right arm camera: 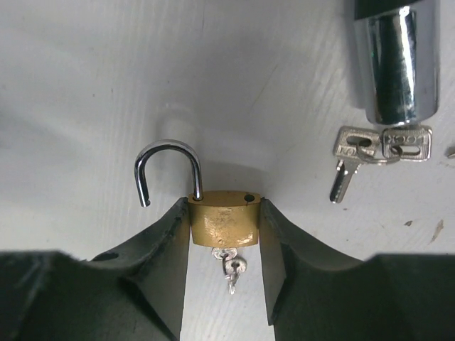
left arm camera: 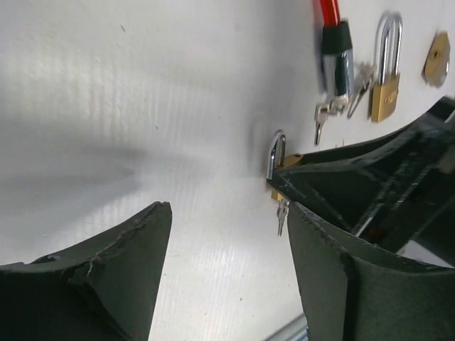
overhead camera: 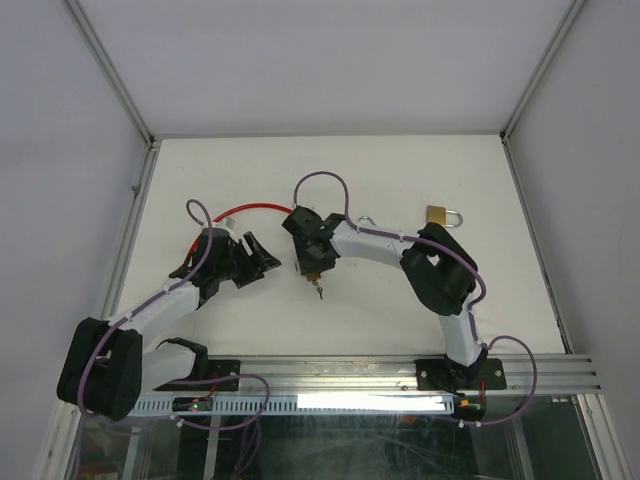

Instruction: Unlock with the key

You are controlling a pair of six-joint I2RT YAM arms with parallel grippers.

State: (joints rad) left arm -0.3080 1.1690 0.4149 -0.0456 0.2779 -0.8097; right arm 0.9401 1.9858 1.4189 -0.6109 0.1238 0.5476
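A small brass padlock (right arm camera: 223, 219) is pinched by its body between the fingers of my right gripper (right arm camera: 225, 207), held above the table. Its steel shackle (right arm camera: 168, 168) stands swung open, one end free of the body. A small key (right arm camera: 229, 264) hangs from the keyhole in the padlock's underside; from above the key (overhead camera: 319, 291) dangles below the right gripper (overhead camera: 313, 268). My left gripper (left arm camera: 229, 238) is open with nothing between its fingers, just left of the padlock, and it sees the shackle (left arm camera: 276, 153) and the key (left arm camera: 281, 214). From above, the left gripper (overhead camera: 262, 262) sits beside the right one.
A red cable lock (overhead camera: 250, 208) with a chrome cylinder (right arm camera: 395, 64) and a pair of keys (right arm camera: 381, 146) lies behind the grippers. A second brass padlock (overhead camera: 440, 214) lies at the back right, also seen as the padlock (left arm camera: 386, 78). Metal rails (overhead camera: 540, 372) run along the near edge.
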